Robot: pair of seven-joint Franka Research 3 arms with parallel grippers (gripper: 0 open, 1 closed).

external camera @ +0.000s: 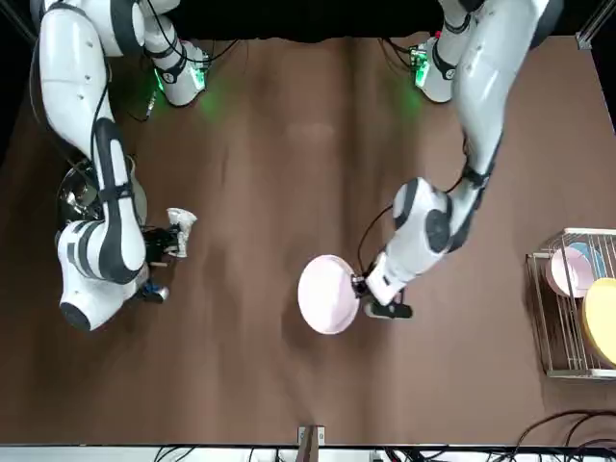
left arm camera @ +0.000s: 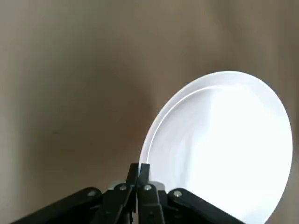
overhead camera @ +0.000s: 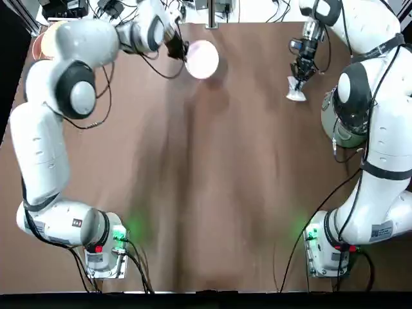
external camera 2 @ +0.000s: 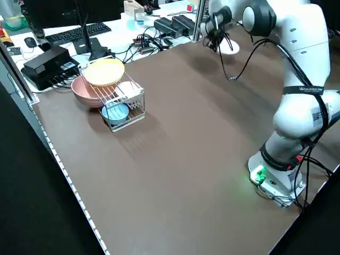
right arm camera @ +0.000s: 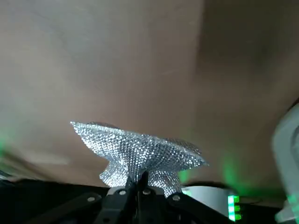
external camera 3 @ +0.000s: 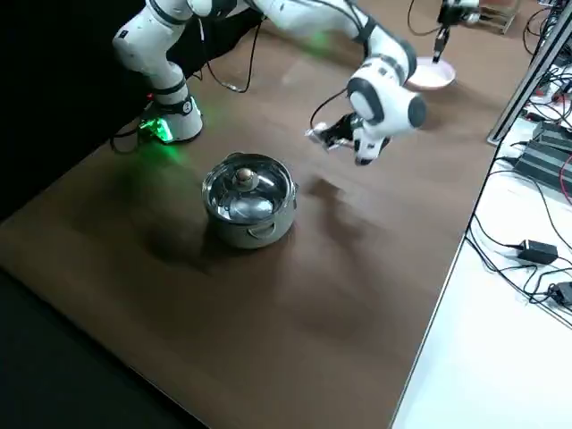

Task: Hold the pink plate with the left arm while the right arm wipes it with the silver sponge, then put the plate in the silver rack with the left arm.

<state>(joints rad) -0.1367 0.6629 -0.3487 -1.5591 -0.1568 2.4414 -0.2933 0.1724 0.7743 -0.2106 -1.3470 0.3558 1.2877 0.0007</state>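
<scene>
My left gripper (overhead camera: 179, 49) is shut on the rim of the pink plate (overhead camera: 203, 59) and holds it tilted over the far middle of the table. The left wrist view shows the closed fingertips (left arm camera: 138, 171) pinching the edge of the plate (left arm camera: 224, 144). My right gripper (overhead camera: 300, 78) is at the far right, shut on the silver sponge (overhead camera: 296, 93), which hangs from its tips well above the table. In the right wrist view the sponge (right arm camera: 140, 149) fans out wide beyond the gripper (right arm camera: 138, 179). The silver rack (external camera: 542, 318) stands at the table's left edge.
The rack (external camera 2: 123, 109) holds a pale yellow plate (external camera 2: 104, 71), a pink bowl (external camera 2: 85, 91) and a small blue dish (external camera 2: 115, 112). A steel pot with a glass lid (external camera 3: 248, 198) sits on the right side near my right arm. Cables and electronics lie beyond the far edge.
</scene>
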